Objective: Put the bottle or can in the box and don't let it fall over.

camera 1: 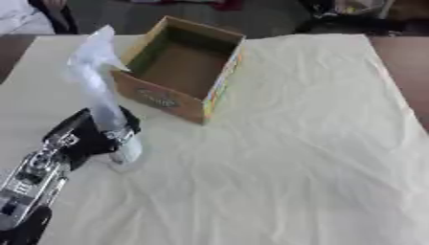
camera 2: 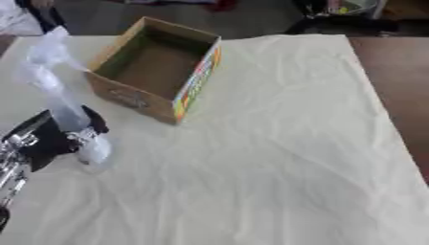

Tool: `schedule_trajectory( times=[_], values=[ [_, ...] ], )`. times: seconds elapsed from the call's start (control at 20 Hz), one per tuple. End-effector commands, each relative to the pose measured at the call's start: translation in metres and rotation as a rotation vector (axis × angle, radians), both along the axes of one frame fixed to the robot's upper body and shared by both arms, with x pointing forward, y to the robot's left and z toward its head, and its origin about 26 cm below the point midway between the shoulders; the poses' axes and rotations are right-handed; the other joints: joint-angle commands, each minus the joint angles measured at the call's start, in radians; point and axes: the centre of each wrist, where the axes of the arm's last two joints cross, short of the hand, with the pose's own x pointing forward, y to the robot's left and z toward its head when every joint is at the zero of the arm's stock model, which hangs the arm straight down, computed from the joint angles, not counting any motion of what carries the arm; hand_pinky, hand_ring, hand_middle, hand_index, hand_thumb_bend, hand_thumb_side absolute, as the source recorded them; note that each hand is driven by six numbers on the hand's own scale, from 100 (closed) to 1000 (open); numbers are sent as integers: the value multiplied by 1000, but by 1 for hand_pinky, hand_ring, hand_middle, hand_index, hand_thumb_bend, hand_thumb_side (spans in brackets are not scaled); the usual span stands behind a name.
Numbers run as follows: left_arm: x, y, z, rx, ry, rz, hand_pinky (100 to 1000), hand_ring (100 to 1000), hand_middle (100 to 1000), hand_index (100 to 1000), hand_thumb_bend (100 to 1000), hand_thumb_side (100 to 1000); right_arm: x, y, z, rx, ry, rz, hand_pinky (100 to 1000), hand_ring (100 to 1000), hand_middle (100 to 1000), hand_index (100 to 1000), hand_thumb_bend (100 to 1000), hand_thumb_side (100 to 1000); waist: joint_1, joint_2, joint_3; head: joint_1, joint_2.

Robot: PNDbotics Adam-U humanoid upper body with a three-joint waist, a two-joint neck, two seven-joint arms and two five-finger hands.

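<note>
One bottle, one box, one hand in view. Bottle clear, pale, tall, tilted on cloth-covered bench, just beside box's near-left corner. Left hand fingers curled round its lower part. Box open, empty.

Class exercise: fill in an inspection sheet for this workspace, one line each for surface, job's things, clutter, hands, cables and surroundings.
Surface: table under a wrinkled cream cloth.
Job's things: clear bottle, tilted, base by the cloth; open cardboard box beyond it, nothing inside.
Clutter: nothing seen.
Hands: left hand curled round the bottle's lower part; right hand not in view.
Cables: nothing seen.
Surroundings: dark floor past the far edge, with blurred objects.
</note>
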Motion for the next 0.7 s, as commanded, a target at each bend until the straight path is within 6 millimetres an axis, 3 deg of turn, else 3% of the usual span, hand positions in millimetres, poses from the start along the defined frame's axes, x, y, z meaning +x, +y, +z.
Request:
schedule_trajectory(
  times=[0.05, 0.15, 0.45, 0.7],
  values=[
    [1, 1, 8, 20, -27, 2, 1000, 569, 360, 130, 100, 482, -1, -1, 10, -15, -25, 3, 949, 1000, 958, 753, 100, 523, -1, -13, -1, 1, -8],
    [1, 0, 9, 19, -35, -3, 1000, 527, 331, 110, 100, 653, -1, -1, 10, -16, -26, 3, 950, 1000, 958, 753, 100, 523, -1, -14, -1, 1, -8],
    [1, 0, 15, 7, -77, -15, 1000, 512, 327, 107, 100, 620, -2, -2, 10, -17, -23, 1, 954, 1000, 958, 753, 100, 523, -1, -15, 0, -2, -10],
    [0, 0, 23, 9, -136, -10, 1000, 517, 330, 106, 100, 649, -2, -2, 10, -16, -23, 0, 955, 1000, 958, 753, 100, 523, -1, -15, 0, -4, -9]
  ],
)
